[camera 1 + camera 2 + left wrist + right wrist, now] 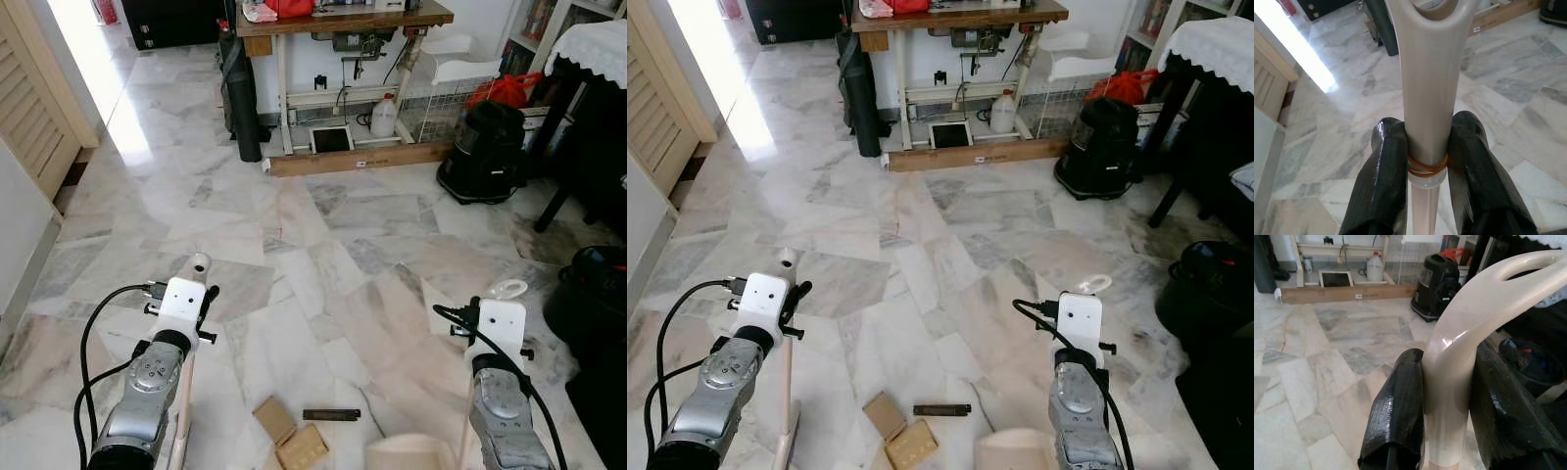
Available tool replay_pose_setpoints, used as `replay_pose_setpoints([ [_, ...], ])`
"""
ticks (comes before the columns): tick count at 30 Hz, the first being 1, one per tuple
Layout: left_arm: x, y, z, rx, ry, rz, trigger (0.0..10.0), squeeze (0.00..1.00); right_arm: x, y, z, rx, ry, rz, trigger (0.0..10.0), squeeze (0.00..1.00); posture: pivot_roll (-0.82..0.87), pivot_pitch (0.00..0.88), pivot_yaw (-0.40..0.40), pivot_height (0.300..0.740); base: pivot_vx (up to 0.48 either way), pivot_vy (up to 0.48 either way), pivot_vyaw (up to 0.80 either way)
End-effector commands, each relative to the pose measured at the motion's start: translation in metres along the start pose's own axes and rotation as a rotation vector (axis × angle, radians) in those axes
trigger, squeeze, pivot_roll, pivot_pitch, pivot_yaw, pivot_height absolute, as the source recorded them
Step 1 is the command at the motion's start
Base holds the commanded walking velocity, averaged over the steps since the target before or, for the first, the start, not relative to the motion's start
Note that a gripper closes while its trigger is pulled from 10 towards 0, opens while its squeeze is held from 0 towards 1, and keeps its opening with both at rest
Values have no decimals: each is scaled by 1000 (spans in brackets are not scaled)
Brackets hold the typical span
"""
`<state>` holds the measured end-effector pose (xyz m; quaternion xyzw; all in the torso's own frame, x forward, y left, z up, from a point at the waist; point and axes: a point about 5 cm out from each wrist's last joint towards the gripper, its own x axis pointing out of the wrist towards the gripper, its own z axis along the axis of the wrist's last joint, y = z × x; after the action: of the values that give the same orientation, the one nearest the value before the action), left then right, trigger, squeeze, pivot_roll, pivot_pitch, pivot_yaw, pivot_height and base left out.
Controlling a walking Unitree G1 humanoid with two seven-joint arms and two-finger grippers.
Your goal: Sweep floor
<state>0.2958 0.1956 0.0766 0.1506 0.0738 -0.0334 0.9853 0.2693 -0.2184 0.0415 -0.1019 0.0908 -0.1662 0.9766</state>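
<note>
My left gripper (pixel 1428 133) is shut on a pale beige broom handle (pixel 1430 73) with a loop end and a rubber band around it. The handle's top (pixel 199 264) shows above my left wrist, and the stick runs down beside my arm. My right gripper (pixel 1448 366) is shut on the curved cream dustpan handle (pixel 1484 293). The dustpan (pixel 411 453) rests on the floor near my feet. Two brown cardboard scraps (pixel 287 433) and a dark stick (pixel 331 414) lie on the marble floor between my arms.
A wooden workbench (pixel 343 20) with a plank (pixel 358 157), a white jug (pixel 384 117) and a dark roll (pixel 242 98) stands ahead. At the right are a black vacuum (pixel 485 152) and a black bin (pixel 598 294). A louvred door (pixel 29 108) is at the left.
</note>
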Motion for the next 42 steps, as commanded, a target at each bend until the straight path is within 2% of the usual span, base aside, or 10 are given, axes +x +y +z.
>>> replay_pose_setpoints([
  [1,2,1,5,-5,-7,-5,10000,0,4,0,5,8,-20,-6,10000,0,-8,61,27,740,0,0,0],
  [7,5,2,3,-77,30,-11,10000,0,11,3,5,24,-44,11,10000,0,1,64,30,740,0,0,0],
  [19,6,-1,6,-103,29,-40,10000,0,20,11,24,87,-169,40,10000,0,11,64,37,740,0,0,0],
  [31,5,-3,5,-129,52,-93,10000,0,21,18,17,57,-158,64,10000,0,30,69,44,740,0,0,0],
  [42,5,-5,7,-140,45,-105,10000,0,22,14,18,34,-185,53,10000,0,24,71,46,740,0,0,0],
])
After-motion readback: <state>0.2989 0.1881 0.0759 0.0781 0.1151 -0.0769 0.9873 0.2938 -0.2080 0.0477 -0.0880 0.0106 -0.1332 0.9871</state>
